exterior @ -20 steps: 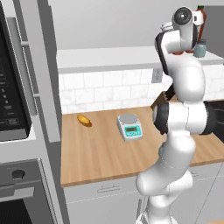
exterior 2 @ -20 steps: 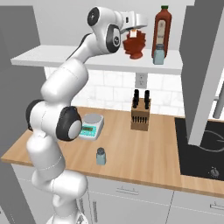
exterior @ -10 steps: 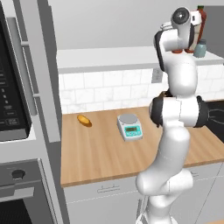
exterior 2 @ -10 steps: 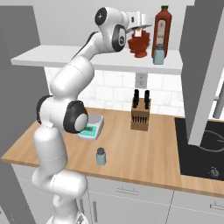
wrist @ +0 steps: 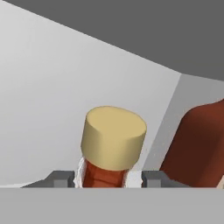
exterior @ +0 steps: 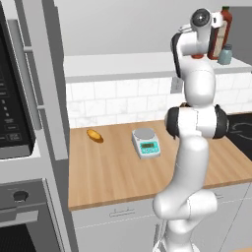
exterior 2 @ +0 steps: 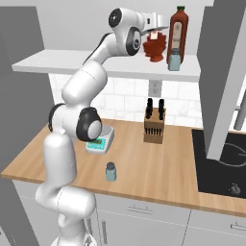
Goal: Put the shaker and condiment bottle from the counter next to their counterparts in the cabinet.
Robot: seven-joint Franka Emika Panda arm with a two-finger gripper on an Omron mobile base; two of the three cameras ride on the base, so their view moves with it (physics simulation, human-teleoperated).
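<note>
Now | condiment bottle [exterior 2: 155,48]: dark red, ribbed | stopper [wrist: 113,137]: tan | on cabinet [exterior 2: 96,65]

Close on the condiment bottle [wrist: 105,175]: tan stopper at centre, dark red neck just below, flanked by the two dark fingers [wrist: 59,178]. Tall red-brown bottle [wrist: 197,144] near at right. Pale grey cabinet wall [wrist: 52,87] behind.
</note>
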